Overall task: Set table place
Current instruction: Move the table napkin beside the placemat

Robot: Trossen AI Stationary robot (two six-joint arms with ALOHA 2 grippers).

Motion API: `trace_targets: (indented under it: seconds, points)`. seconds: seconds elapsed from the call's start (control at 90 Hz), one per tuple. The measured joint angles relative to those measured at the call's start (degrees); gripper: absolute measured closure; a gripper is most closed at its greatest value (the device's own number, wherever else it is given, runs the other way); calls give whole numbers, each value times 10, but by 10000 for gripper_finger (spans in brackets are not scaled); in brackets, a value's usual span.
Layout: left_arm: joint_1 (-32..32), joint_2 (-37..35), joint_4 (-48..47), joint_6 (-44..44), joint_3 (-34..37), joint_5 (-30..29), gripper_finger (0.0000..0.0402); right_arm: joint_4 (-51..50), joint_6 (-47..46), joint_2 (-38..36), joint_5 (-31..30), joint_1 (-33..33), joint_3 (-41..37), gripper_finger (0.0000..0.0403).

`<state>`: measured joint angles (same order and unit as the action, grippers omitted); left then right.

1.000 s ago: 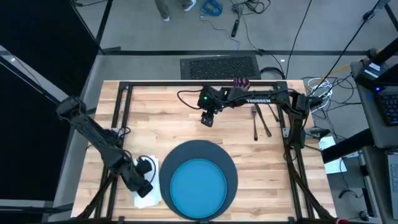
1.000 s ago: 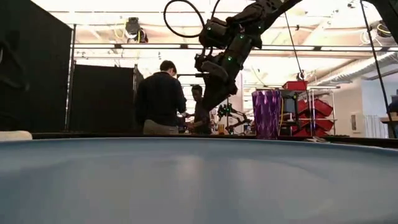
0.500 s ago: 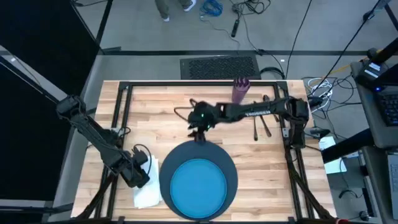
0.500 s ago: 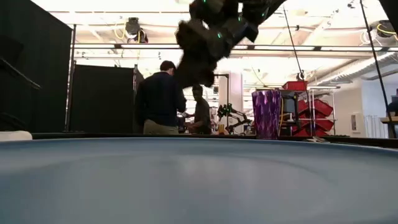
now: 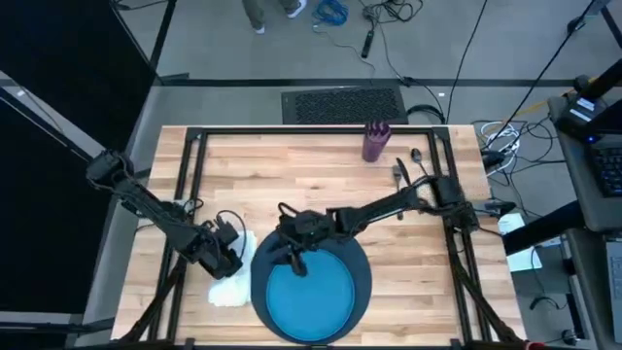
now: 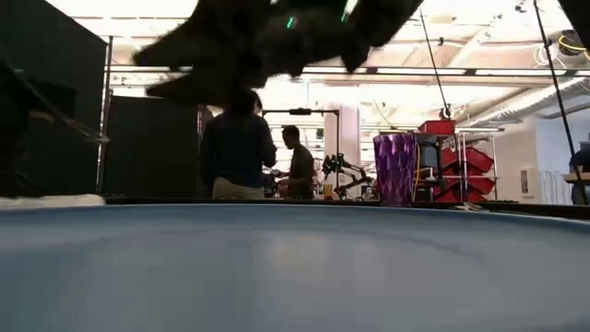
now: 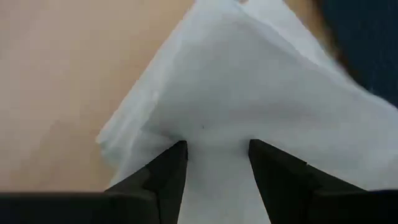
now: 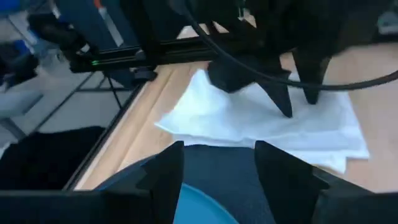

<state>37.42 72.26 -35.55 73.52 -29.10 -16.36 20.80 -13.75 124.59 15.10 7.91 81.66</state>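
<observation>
L gripper (image 5: 236, 261) sits low over the white napkin (image 5: 233, 282), at the front left of the table (image 5: 292, 175). In the L wrist view its 2 fingers (image 7: 165, 177) are spread apart w/ tips down on the cloth (image 7: 261, 106); napkin fills the gap btwn them and runs on ahead of the tips; bare wood beside it. Nothing clamped, fingers parted and only pressing on the fabric.

R gripper (image 5: 292, 255) is stretched across the table, just beside the L gripper, hanging over the dark grey charger (image 5: 358, 264) rim. Blue plate (image 5: 309, 297) lies on the charger, right below and beside the R gripper. R wrist view: its 2 fingers (image 8: 163, 180) wide apart, holding nothing, charger edge (image 8: 224, 168) and a sliver of blue plate (image 8: 208, 208) btwn them; ahead of them the napkin (image 8: 249, 121) w/ the L gripper's tips (image 8: 297, 99) planted on it.

Purple cup (image 5: 374, 141) stands well behind the R gripper, near the far edge. Cutlery (image 5: 406, 173) lies by the R arm, partly hidden by it; can't tell pieces apart.

Low view: plate rim (image 6: 295, 267) fills the foreground, R arm a dark blur overhead, cup (image 6: 395, 169) upright beyond, 2 people (image 6: 238, 148) standing in the room behind.
</observation>
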Motion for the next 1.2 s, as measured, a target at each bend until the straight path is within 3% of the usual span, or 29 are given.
trace_targets:
  seconds: [0.178, 0.322, 0.533, 0.778, 0.989, 1.2]
  points:
    - [-44, 0, 24, -63, -2, -1, 240, -9, -7, 54, 3, 1, 59, 220]
    - [-52, -1, -48, -53, -12, -2, 240, -84, 11, 61, 2, -2, 95, 220]
    - [-51, -1, -40, -48, -14, 29, 240, -115, 23, 60, -1, -15, 112, 220]
    - [-37, -11, -191, -54, -121, -37, 246, -186, 46, 40, 2, -32, 112, 220]
    - [29, -10, -148, 6, -151, 76, 249, -331, 86, -1, -14, -53, 112, 220]
    - [101, -3, -145, 128, -149, 71, 249, -393, 113, -18, -64, -77, 111, 220]
